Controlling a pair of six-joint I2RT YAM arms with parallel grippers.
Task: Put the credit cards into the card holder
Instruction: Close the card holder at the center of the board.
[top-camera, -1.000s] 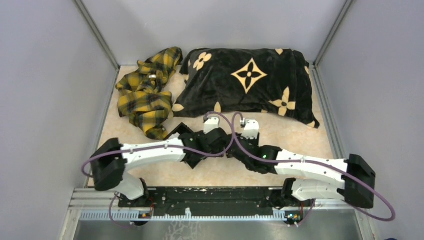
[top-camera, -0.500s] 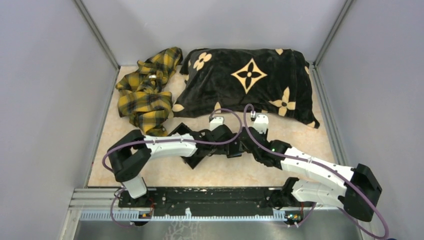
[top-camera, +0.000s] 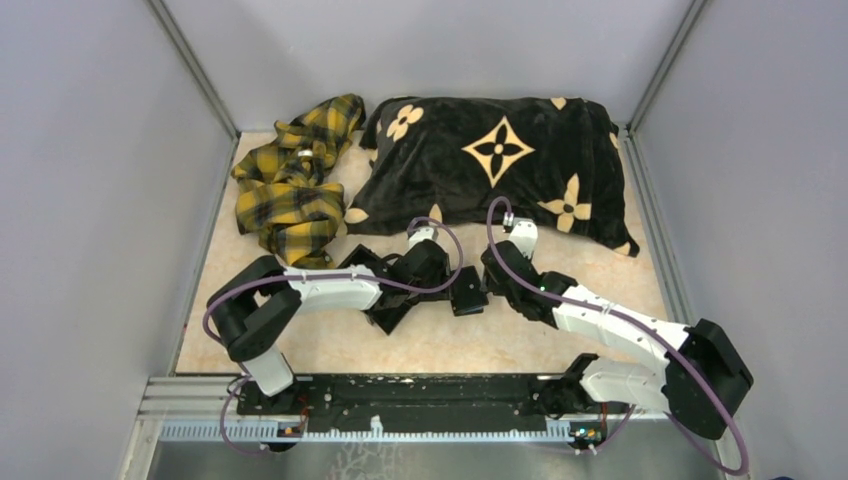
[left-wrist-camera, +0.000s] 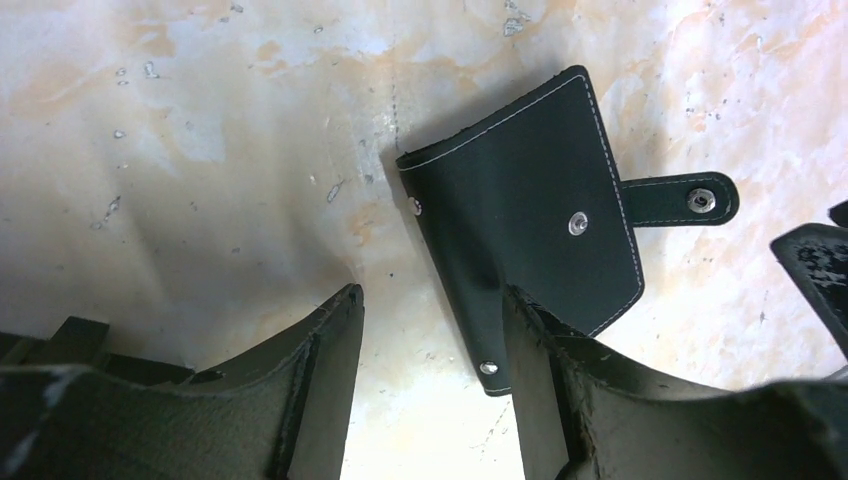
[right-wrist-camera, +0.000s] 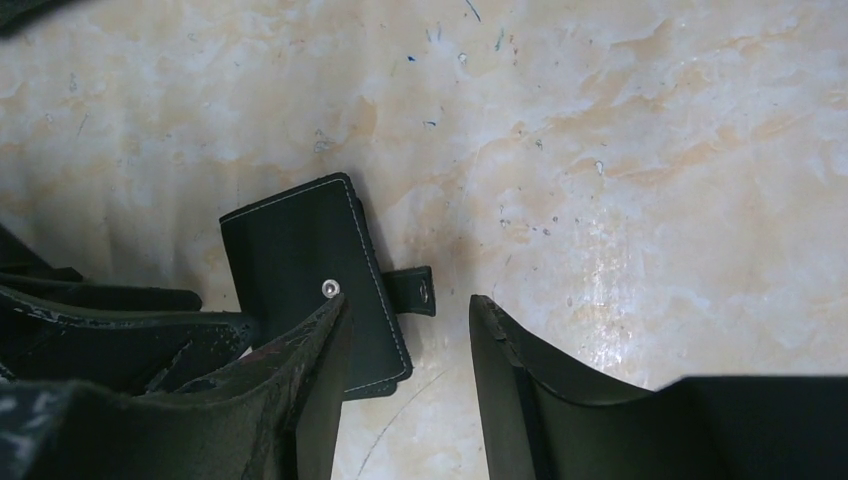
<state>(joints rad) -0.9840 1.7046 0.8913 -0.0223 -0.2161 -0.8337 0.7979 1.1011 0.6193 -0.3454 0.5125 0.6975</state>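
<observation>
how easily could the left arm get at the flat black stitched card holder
Probably easily: the left gripper hangs open above the flat black stitched card holder, lying uncovered on the table.

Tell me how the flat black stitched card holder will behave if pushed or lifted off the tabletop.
Lying flat on the smooth marbled tabletop, the flat black stitched card holder would probably slide, not tip or roll. It looks thin, so likely light and somewhat bendy. Its snap tab is unfastened, so it may flop open when lifted.
</observation>
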